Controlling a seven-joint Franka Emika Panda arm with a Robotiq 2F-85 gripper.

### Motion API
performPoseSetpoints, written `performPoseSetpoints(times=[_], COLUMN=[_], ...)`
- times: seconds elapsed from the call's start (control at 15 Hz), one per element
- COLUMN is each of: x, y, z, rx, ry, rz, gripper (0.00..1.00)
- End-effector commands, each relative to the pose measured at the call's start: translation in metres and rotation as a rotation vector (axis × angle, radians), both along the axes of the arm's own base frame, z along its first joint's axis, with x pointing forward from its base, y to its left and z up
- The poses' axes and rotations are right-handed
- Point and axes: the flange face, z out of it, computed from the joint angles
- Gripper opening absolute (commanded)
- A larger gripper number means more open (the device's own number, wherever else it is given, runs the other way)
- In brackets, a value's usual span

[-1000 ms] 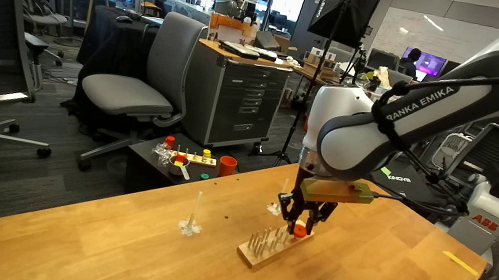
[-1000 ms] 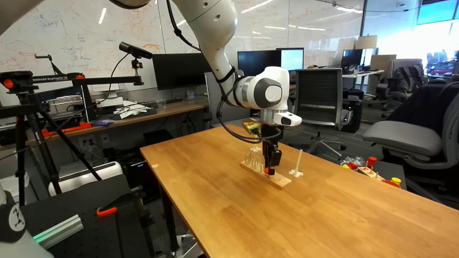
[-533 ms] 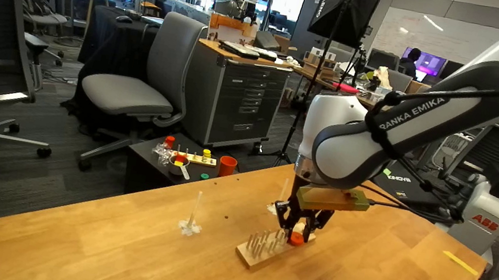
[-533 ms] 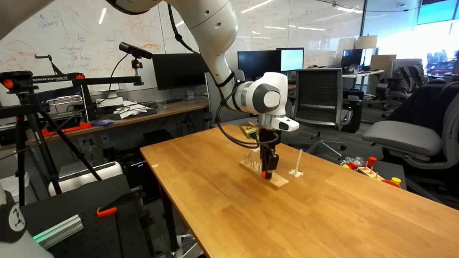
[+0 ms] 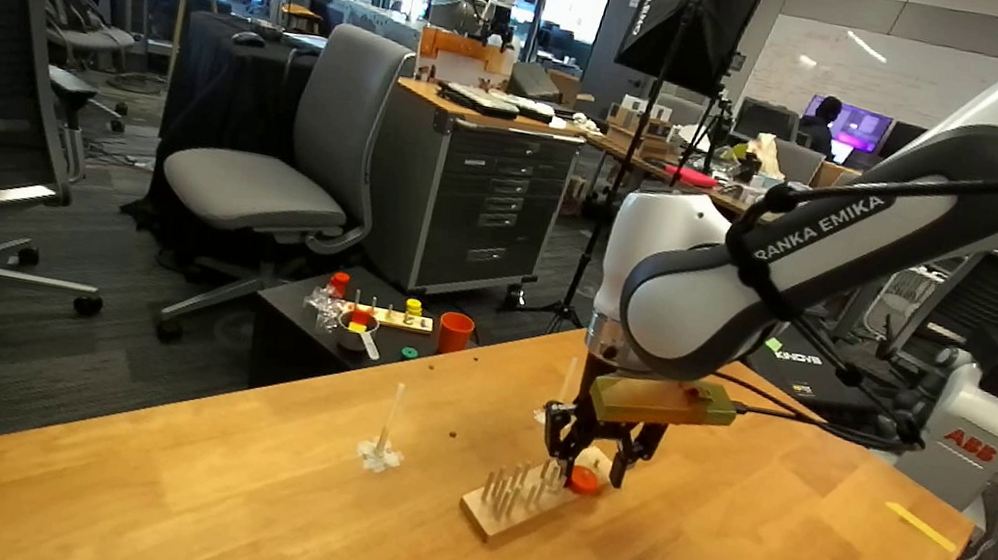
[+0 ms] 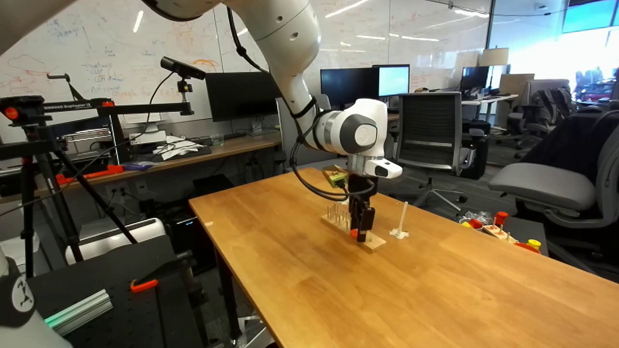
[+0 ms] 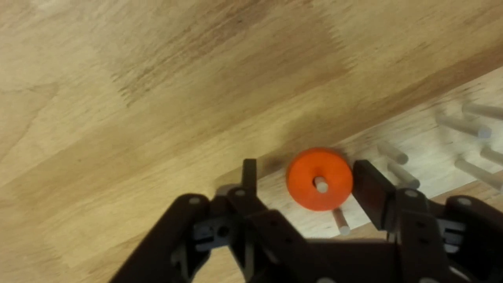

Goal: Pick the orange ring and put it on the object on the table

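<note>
The orange ring [image 7: 319,179] sits around one peg of the light-wood board [image 7: 428,165] in the wrist view. The peg's tip stands out through its hole. The ring [image 5: 584,480] is near the board's far half in an exterior view, and partly hidden behind a finger in an exterior view [image 6: 354,234]. The board shows in both exterior views [image 5: 532,517] [image 6: 375,242]. My gripper [image 7: 304,169] is open with its fingers on either side of the ring. The right finger is against or very close to the ring; the left finger stands apart from it.
Several bare pegs [image 7: 463,125] stand on the board beside the right finger. A thin-stemmed stand [image 5: 390,424] is taped to the table [image 5: 219,497], with a similar one [image 5: 568,383] behind the gripper. A low black side table [image 5: 290,316] holds cups and small parts.
The gripper has come down with the ring, and its fingers have spread wider apart. The board has shifted slightly, toward the near left in an exterior view.
</note>
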Motion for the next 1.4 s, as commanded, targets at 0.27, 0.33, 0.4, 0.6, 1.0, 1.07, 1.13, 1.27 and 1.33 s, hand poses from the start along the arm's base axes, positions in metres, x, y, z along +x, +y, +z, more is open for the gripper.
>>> performPoseSetpoints(times=[0.27, 0.33, 0.4, 0.6, 1.0, 1.07, 1.13, 1.27, 1.33], x=[0.004, 0.004, 0.006, 0.014, 0.014, 0.012, 0.01, 0.007, 0.004], y=[0.03, 0.036, 0.04, 0.044, 0.048, 0.048, 0.047, 0.049, 0.052], z=[0.065, 0.081, 0.097, 0.151, 0.221, 0.227, 0.232, 0.236, 0.236], rx=[0.005, 0.002, 0.001, -0.006, -0.04, -0.041, -0.036, -0.033, -0.016], ry=[-0.053, -0.072, -0.09, -0.131, -0.138, -0.128, -0.12, -0.098, -0.074], rz=[0.06, 0.073, 0.085, 0.124, 0.17, 0.175, 0.177, 0.192, 0.205], gripper=[1.0, 1.0, 1.0, 1.0, 1.0, 1.0, 1.0, 1.0, 1.0])
